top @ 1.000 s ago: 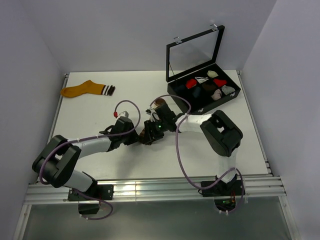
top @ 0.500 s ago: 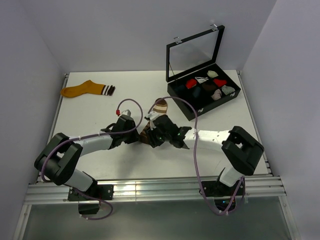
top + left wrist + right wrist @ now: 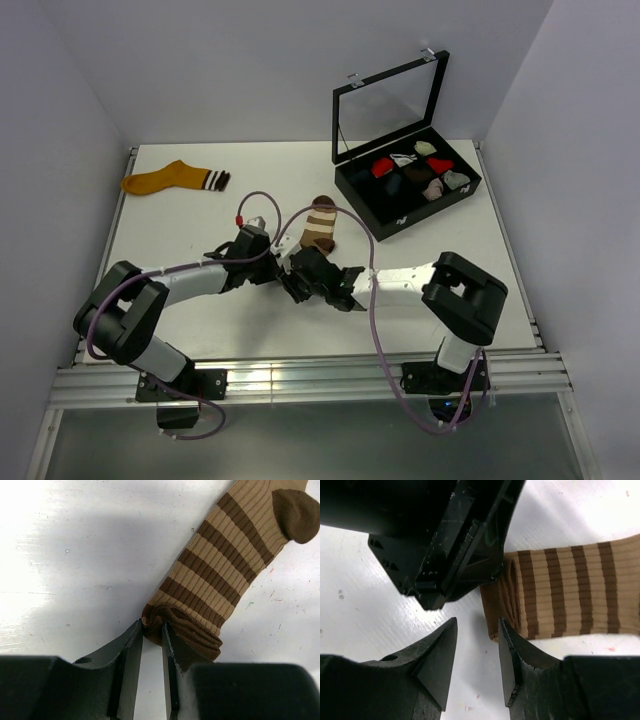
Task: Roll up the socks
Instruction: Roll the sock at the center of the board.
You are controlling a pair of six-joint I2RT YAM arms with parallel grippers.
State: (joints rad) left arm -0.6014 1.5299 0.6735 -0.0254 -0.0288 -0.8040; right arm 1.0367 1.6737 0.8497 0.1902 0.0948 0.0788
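**Left wrist: left gripper [image 3: 152, 628] pinching the brown sock [image 3: 220, 575]**

It is clamping narrowly on the sock's rolled cuff end, which is lying mid-table [image 3: 180, 235]. The right gripper [image 3: 476, 645] is hovering partly open and empty, just beside that roll. The orange sock [image 3: 165, 179] is lying flat at the far left.

L arm [image 3: 190, 280]: mounted near-left, elbow folded back toward left table edge, forearm low, running right to table centre.
L gripper [image 3: 152, 627]: jaws nearly together, narrow gap, pinching rolled end of brown sock [image 3: 220, 565] at fingertips; fingers angled down onto table.
R arm [image 3: 400, 282]: mounted near-right, elbow raised above near edge, forearm low, running left to table centre.
R gripper [image 3: 477, 625]: jaws apart, nothing between; tips facing L gripper body, close in front. One fingertip just beside sock end; contact cannot be told.
Wrists nearly head-on.
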